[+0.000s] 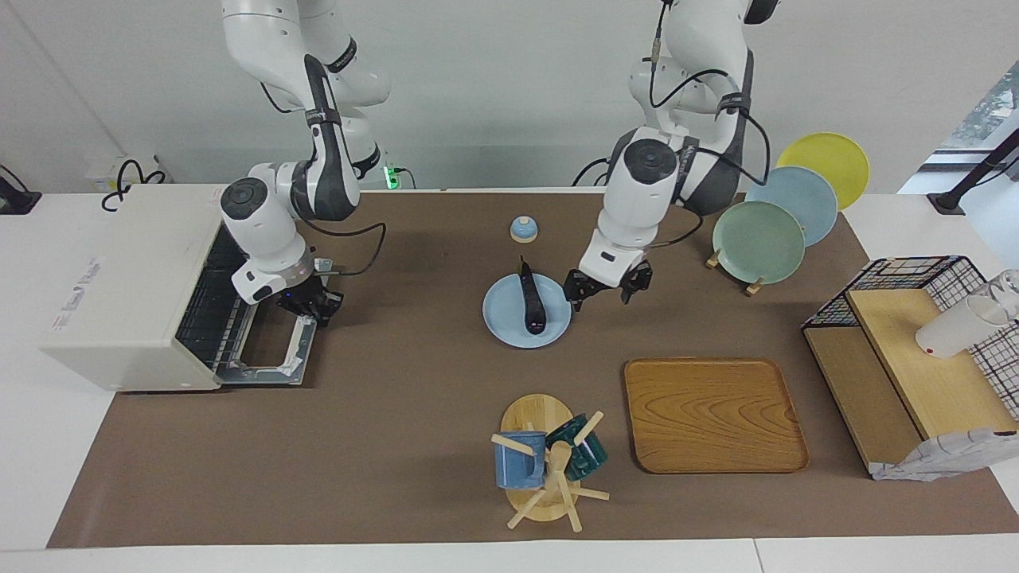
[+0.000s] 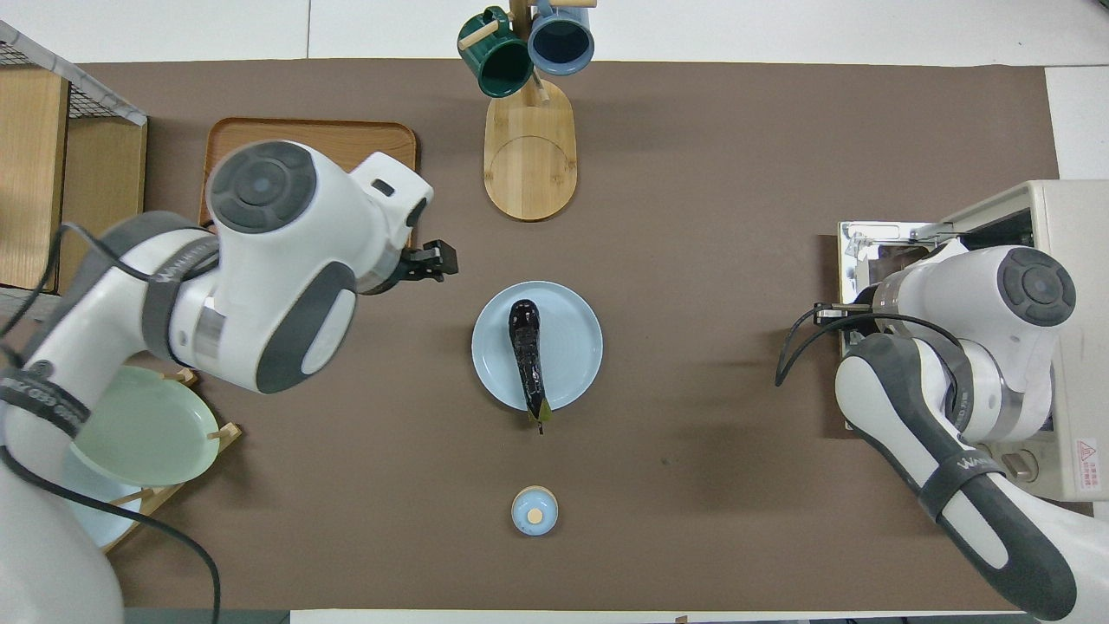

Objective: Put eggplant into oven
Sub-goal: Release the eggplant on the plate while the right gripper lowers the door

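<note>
Two arms bend low: left gripper (image 1: pixel 605 296) open beside the plate (image 1: pixel 500 317) bearing the eggplant (image 1: pixel 531 305); right gripper (image 1: pixel 312 306) shut over the oven (image 1: pixel 127 294) door, on a brown mat (image 1: pixel 382 446).

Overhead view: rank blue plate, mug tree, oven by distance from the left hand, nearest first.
From the left hand:
1. Blue plate, beside the hand, mid-table, carrying the eggplant.
2. Mug tree, farther from the robots than the plate.
3. Oven, at the right arm's end of the table, door down.
</note>
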Available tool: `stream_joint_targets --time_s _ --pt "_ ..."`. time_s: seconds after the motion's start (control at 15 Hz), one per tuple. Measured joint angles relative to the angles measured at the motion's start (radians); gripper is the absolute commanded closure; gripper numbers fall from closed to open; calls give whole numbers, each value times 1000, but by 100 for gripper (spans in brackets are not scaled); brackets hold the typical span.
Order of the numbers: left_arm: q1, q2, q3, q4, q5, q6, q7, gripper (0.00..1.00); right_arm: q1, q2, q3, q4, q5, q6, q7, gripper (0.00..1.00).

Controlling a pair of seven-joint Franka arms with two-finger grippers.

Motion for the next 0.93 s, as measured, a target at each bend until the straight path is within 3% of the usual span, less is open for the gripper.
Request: stream_joint_targets --time_s 0.07,0.13,0.27,0.6,0.93 --pt "37 -3 1 24 0 -30 41 0 23 0 -4 3 0 0 8 98" --pt "68 -9 2 43 0 -55 71 0 45 0 -5 11 0 -4 20 83" --pt "117 -33 2 64 0 -103 124 0 75 0 -6 46 0 -51 38 42" --pt "180 -142 2 70 0 -231 192 0 208 6 -8 252 -5 -304 102 42" --pt "180 -197 -5 54 0 -316 192 0 439 58 -6 414 -23 -363 384 49"
